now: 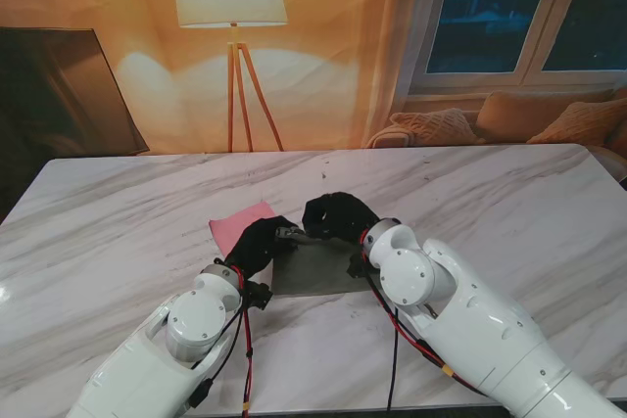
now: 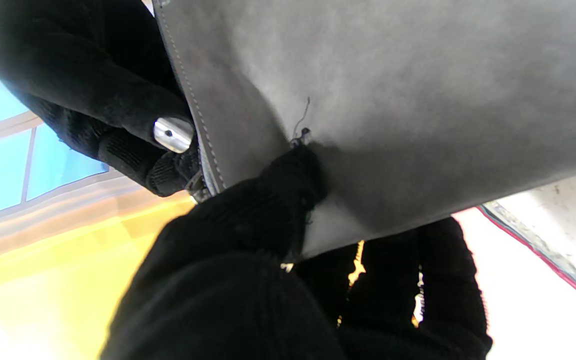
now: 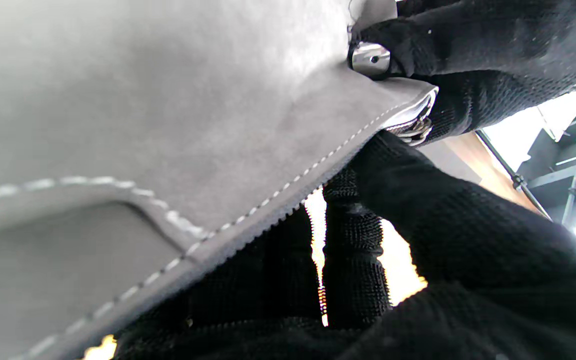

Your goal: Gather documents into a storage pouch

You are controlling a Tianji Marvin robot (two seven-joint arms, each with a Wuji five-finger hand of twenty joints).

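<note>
One grey pouch (image 1: 315, 269), flat fabric with pale stitching along its edge and a zip at its far edge; it is held up over the table near its middle, close in front of me, between the two forearms. One pink document (image 1: 241, 224), a flat sheet on the table just left of the pouch, its near end hidden under the left hand. No brand, label or legible writing shows on either.

Two hands, both in black gloves. Left hand (image 1: 257, 243): fingers pinched on the pouch's left far corner, thumb pressed on the grey cloth. Right hand (image 1: 338, 215): fingers closed on the pouch's far edge at the zip, beside the left hand's fingertips. One bare metal fingertip (image 2: 173, 134) shows through each glove.

Surface: one white marble table (image 1: 509, 203) with grey veining. Room: one floor lamp (image 1: 231, 7) on a wooden tripod, lit, against an orange-lit wall; one window (image 1: 529, 7), dark outside; one sofa (image 1: 500, 124) with cushions beneath it.
</note>
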